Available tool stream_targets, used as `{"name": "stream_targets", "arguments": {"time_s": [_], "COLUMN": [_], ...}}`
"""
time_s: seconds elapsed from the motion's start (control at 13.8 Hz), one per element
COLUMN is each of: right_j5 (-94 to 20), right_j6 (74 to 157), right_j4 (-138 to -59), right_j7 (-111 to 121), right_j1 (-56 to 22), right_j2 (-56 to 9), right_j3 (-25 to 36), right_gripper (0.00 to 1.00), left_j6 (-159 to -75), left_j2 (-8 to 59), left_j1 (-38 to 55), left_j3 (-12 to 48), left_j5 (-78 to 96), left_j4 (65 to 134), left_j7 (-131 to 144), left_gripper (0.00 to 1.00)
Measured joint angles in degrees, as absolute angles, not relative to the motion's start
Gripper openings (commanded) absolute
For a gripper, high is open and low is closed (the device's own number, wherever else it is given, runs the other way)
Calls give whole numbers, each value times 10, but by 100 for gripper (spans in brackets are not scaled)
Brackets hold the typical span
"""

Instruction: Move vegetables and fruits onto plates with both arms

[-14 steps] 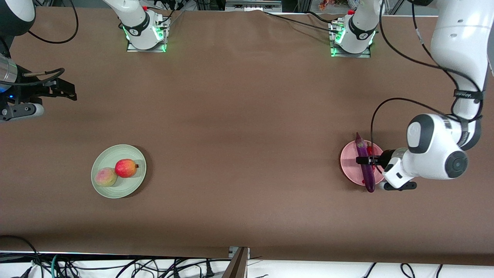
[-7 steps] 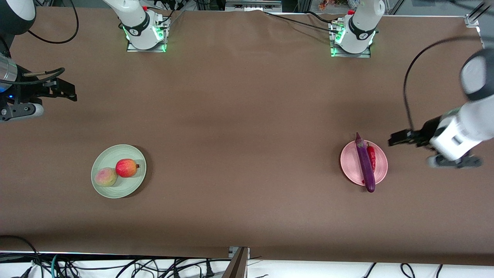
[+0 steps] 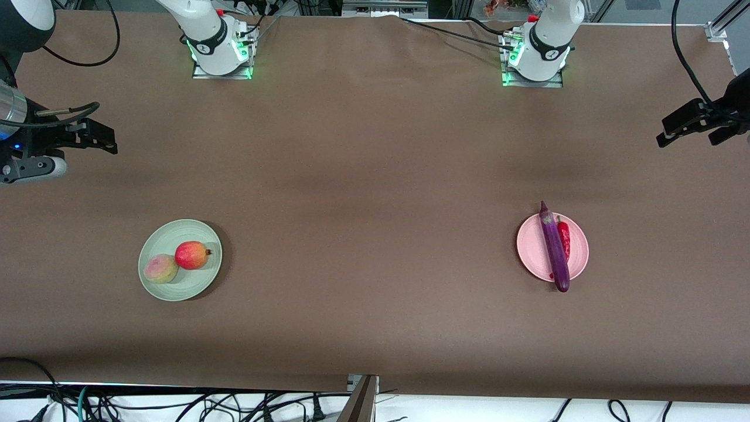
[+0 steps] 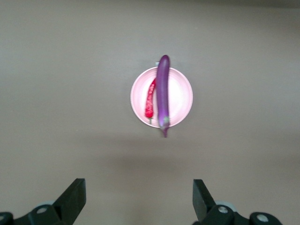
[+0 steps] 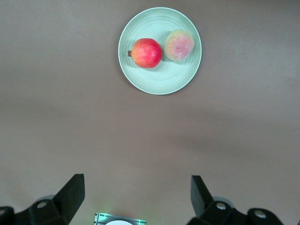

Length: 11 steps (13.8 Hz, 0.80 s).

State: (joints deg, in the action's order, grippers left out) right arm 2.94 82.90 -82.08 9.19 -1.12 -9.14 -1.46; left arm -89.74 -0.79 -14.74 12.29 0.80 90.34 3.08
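Observation:
The purple eggplant (image 3: 554, 249) lies across the pink plate (image 3: 530, 252), with the red chili pepper (image 3: 564, 234) beside it on the plate. The peach (image 3: 160, 268) and the red pomegranate-like fruit (image 3: 191, 255) sit on the mint green plate (image 3: 193, 284). My left gripper (image 3: 665, 133) is open and empty, high over the table's edge at the left arm's end. Its wrist view shows the eggplant (image 4: 162, 89), chili (image 4: 150, 101) and pink plate (image 4: 180, 96) far below its gripper (image 4: 139, 199). My right gripper (image 3: 110, 140) waits open and empty at the right arm's end; its own view (image 5: 136, 197) shows the mint plate (image 5: 159, 82).
The two arm bases (image 3: 221, 53) (image 3: 536, 55) stand with green lights at the table's edge farthest from the front camera. Black cables (image 3: 176, 404) lie below the edge nearest to it. Brown cloth covers the whole table between the plates.
My left gripper has let go of the eggplant, risen off the pink plate and pulled back to the left arm's end. The eggplant stays on the plate. The right arm has not moved.

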Motion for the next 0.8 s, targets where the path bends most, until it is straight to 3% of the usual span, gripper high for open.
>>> {"name": "stream_targets", "arguments": {"time_s": [0.8], "right_j5": [29], "right_j6": [829], "right_j4": [-821], "right_j7": [92], "right_j1": [-11], "right_j2": [-92], "right_j3": [-15], "right_gripper": [100], "left_j6": [-916], "left_j2": [-1], "left_j1": [-147], "left_j3": [127], "left_j5": [-2], "left_j4": [922], "left_j7": [31], "left_gripper": [100]}}
